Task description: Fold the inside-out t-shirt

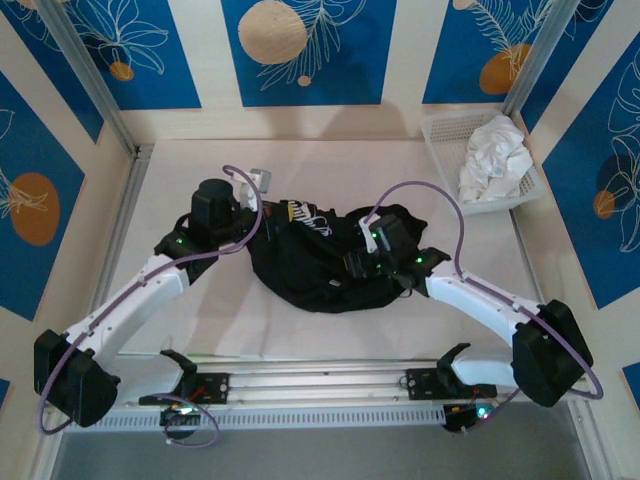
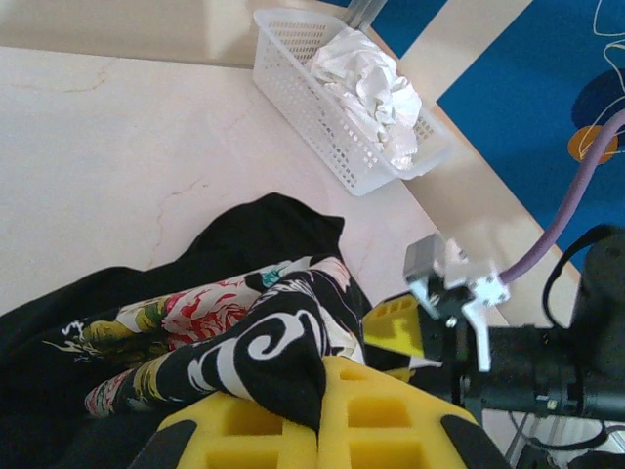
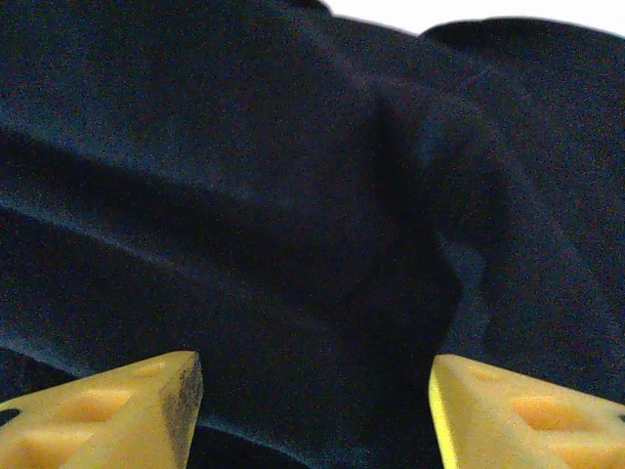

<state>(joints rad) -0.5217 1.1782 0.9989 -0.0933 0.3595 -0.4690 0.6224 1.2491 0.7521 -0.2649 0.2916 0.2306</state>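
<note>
The right wrist view's bottom edge cuts off the fingers [image 3: 107, 410] and t-shirt [image 3: 293, 195].

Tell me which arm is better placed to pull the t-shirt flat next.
Left, probably: the left end effector is shut on a fold of the t-shirt, ready to pull. The right end effector stands open over the cloth, holding nothing.

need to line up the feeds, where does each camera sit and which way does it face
Top external: above and behind the bases, looking down on the table; left arm and right arm reach to the black t-shirt.
Left wrist: on the left arm, looking across the table to the white basket; left fingers shut on a printed fold of the t-shirt.
Right wrist: on the right arm, close above the t-shirt's black cloth; right fingers apart at the bottom edge.
Shared: top external and left wrist both show basket and t-shirt.
</note>
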